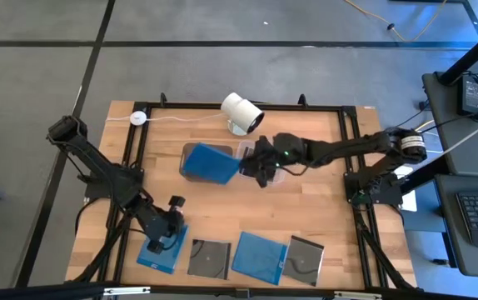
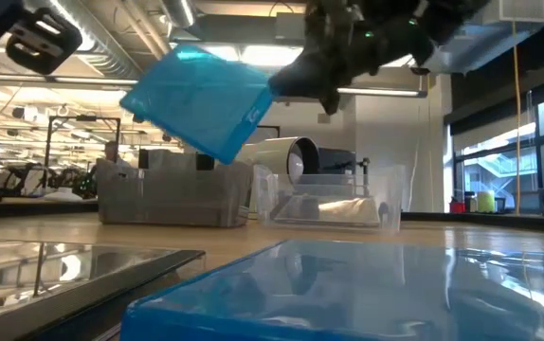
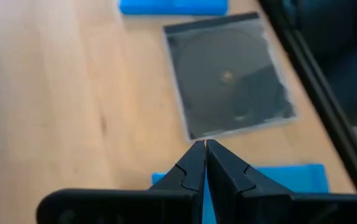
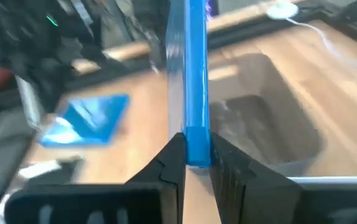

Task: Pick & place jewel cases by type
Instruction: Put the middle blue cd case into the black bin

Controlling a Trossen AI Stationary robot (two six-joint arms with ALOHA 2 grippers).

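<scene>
Surface, high view: we see a wooden table (image 1: 306, 208) in a black frame on a grey floor, a white camera (image 1: 241, 112) at its far edge.
Right gripper, high view: the right gripper (image 1: 251, 167) sits near the table's middle, clamped on one edge of a blue case (image 1: 206, 162) held above the left tub (image 1: 191, 152); a second tub (image 1: 246, 150) is just beside it.
Left gripper, high view: the left gripper (image 1: 162, 237) hovers over another blue case (image 1: 161, 250) at the near left corner.
Near edge, high view: we count a dark case (image 1: 209, 258), a third blue case (image 1: 259, 257) and a second dark case (image 1: 305, 260) in a row.
Low view: against a workshop room, the held blue case (image 2: 201, 102) hangs tilted in the air above the smoky grey tub.
Left wrist view: the fingers (image 3: 191, 171) are pressed together, holding nothing, above the blue case's edge, with the dark case (image 3: 228, 74) showing a disc just beyond.
Right wrist view: the fingers (image 4: 172, 158) stand narrow, pinching the blue case (image 4: 191, 74) edge-on over a tub.
</scene>
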